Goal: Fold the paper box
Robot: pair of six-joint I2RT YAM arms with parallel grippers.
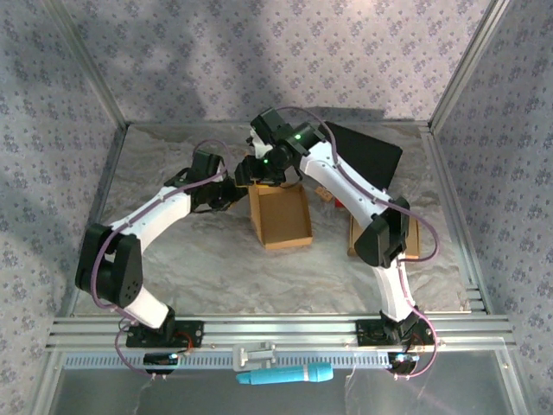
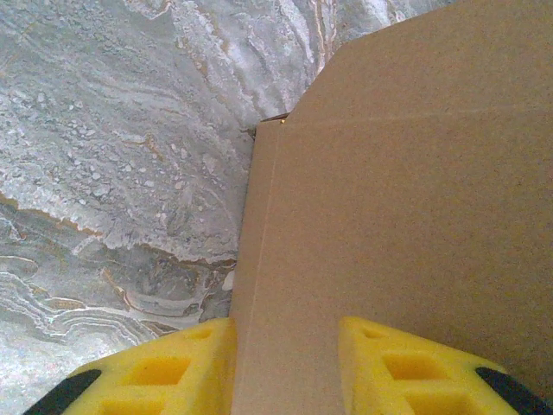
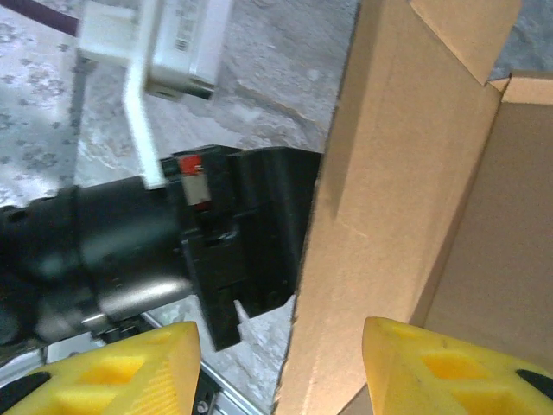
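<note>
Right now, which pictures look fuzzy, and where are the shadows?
Top view: sharp, with soft gray shadows on the back wall. Left wrist view: the left fingers are blurry, the table crisp. Right wrist view: the right fingers are blurry too, and the box is brightly lit.

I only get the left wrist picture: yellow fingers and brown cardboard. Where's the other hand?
Observer: The right hand is at the far left corner of the paper box, beside the left hand.
Operator: Is the box closed up?
Observer: No, its top is open, like a tray.
Operator: Anything else on the table?
Observer: A flat black thing sits at the far right.
</note>
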